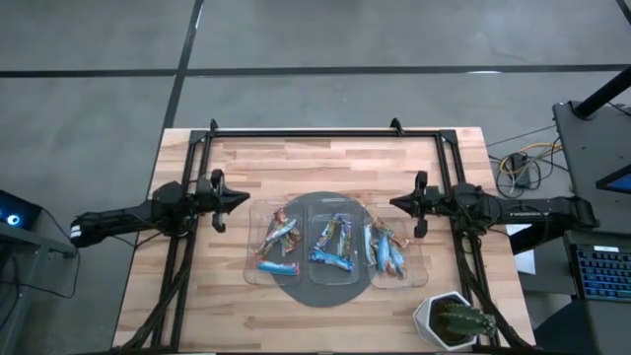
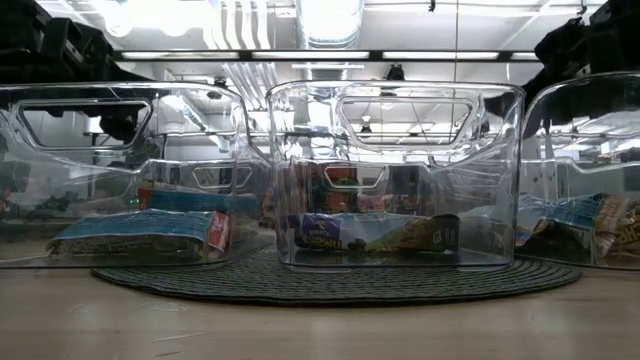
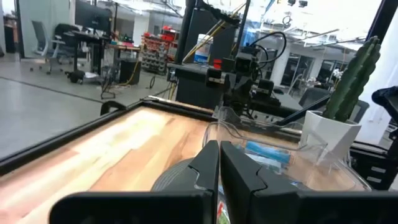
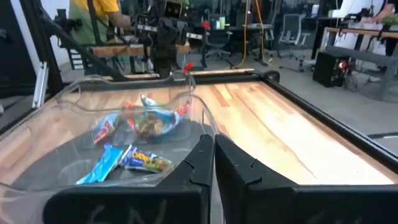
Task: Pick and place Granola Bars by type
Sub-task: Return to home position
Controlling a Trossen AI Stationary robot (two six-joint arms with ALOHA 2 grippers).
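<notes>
We look down on a wooden table [image 1: 246,316] with a round dark mat [image 1: 335,293] near its front edge. Three clear bins stand side by side on the mat: a left bin [image 1: 254,222], a middle bin [image 1: 335,210] and a right bin [image 1: 422,261]. All the granola bars [image 1: 279,240] we can see lie inside these bins, a small heap in each, and blue shows among the wrappers of every heap. From table height we see the bars flat on the bin floors.

The left gripper [image 1: 242,200] hangs above the table just beside the left bin's outer back corner and points toward the centre. In its wrist view its fingers [image 3: 205,168] are pressed together with nothing between them.

The right gripper [image 1: 394,204] mirrors it beside the right bin's back corner. Its fingers [image 4: 200,163] likewise meet tip to tip and carry nothing.

Neither gripper touches a bin or a bar. A potted cactus [image 1: 455,319] stands at the table's front right corner.
</notes>
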